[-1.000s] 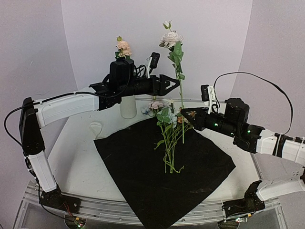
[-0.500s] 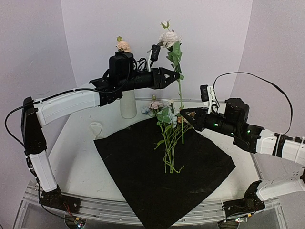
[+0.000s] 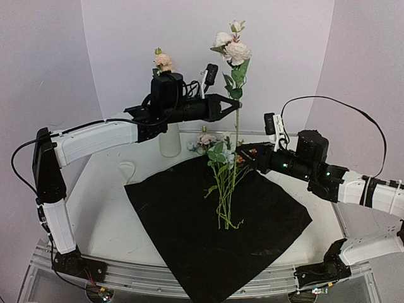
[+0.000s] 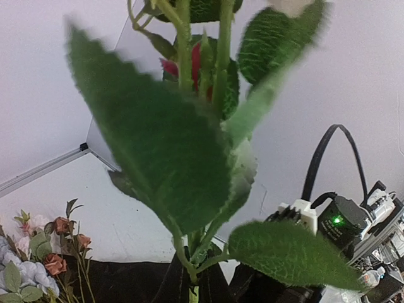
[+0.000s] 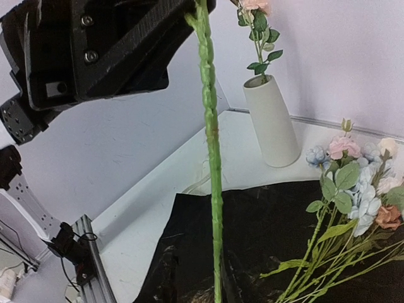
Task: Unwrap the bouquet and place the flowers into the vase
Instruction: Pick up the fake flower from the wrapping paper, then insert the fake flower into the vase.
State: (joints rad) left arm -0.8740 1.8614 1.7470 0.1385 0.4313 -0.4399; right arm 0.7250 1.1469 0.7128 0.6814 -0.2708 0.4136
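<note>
Jaws of the left gripper (image 3: 232,107) are pinched tight on the stem of a white flower (image 3: 236,52), holding it upright high over the table (image 3: 101,189). Left of that grip, the vase (image 3: 169,142) stands behind the left arm, which crosses its upper part; one peach flower (image 3: 164,61) rises from it. Below the held stem, the loose flowers (image 3: 221,180) lie on the black wrapping sheet (image 3: 189,233). Just right of the stem's lower end sits the right gripper (image 3: 248,153); whether its jaws are parted I cannot tell.
</note>
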